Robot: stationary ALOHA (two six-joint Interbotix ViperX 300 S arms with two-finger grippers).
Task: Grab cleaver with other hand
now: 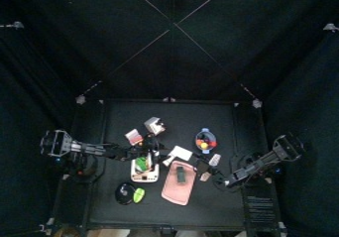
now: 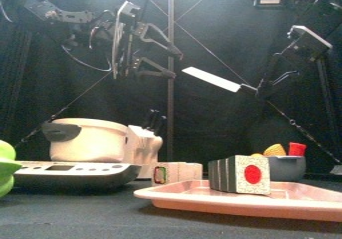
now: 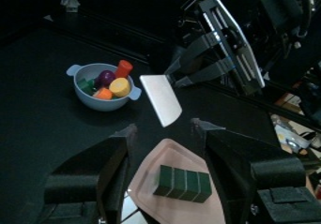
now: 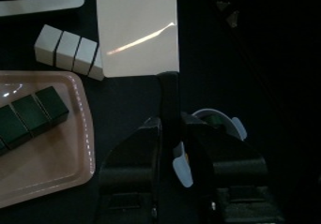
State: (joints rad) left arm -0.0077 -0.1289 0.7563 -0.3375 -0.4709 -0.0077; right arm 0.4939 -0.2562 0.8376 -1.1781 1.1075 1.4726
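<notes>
Black curtains ring the tabletop. My right claw grips the cleaver by its handle, blade held aloft above the pink tray. My left claw hangs parted nearby, holding nothing. I judge the left should close on bare handle before the right lets go.
</notes>
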